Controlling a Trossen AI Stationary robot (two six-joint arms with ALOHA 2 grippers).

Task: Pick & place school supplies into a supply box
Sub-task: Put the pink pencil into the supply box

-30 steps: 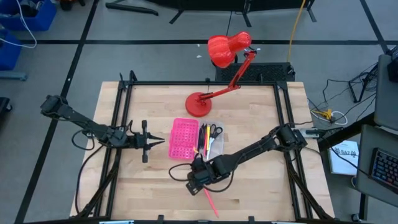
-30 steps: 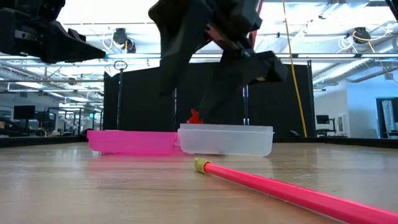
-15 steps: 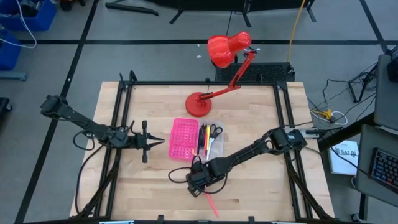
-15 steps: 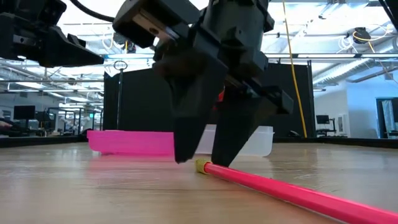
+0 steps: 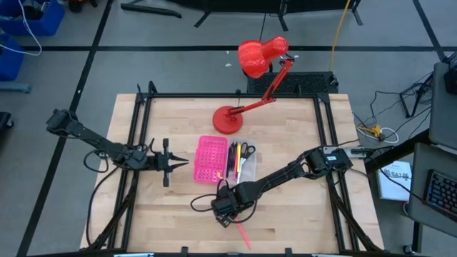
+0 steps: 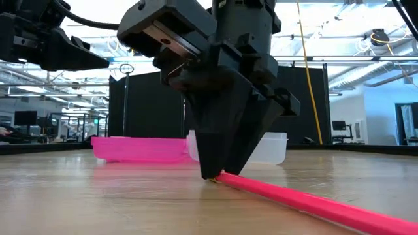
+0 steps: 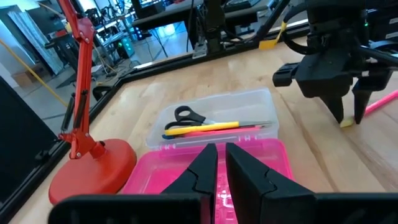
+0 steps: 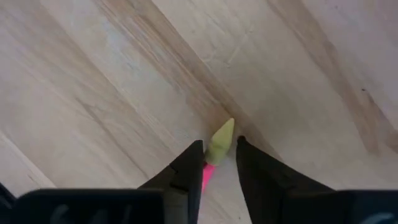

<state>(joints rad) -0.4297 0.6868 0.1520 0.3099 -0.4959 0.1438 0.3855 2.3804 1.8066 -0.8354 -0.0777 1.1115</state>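
Observation:
A pink pen (image 6: 313,203) with a yellow tip lies flat on the wooden table near its front edge. My right gripper (image 6: 212,175) stands over that tip end, pointing down, closing on it. The supply box lies mid-table, its pink half (image 5: 211,158) beside its clear half (image 5: 245,163). In the clear half rest black-handled scissors (image 7: 186,115), a yellow pencil (image 7: 205,127) and other pens. My left gripper (image 7: 222,168) hovers level at the table's left, shut and holding nothing, pointing at the box. My right gripper straddles the pen at its yellow-tipped end (image 8: 219,142) with the two fingers (image 8: 189,168). The fingers come from above, pointing down, and lie across the pen. The pen lies on the table along its whole length, and its pink shaft (image 5: 241,232) runs toward the near edge.
A red desk lamp stands with its round base (image 5: 228,120) just beyond the box, its head (image 5: 260,56) past the table's far edge. Black frame rails (image 5: 136,143) run along the table's sides. Bare wood lies left and right of the pen.
My right gripper has sunk straight down onto the pen's yellow-tipped end, and its wide-open fingers have closed in on it. The pen has stayed flat on the table.

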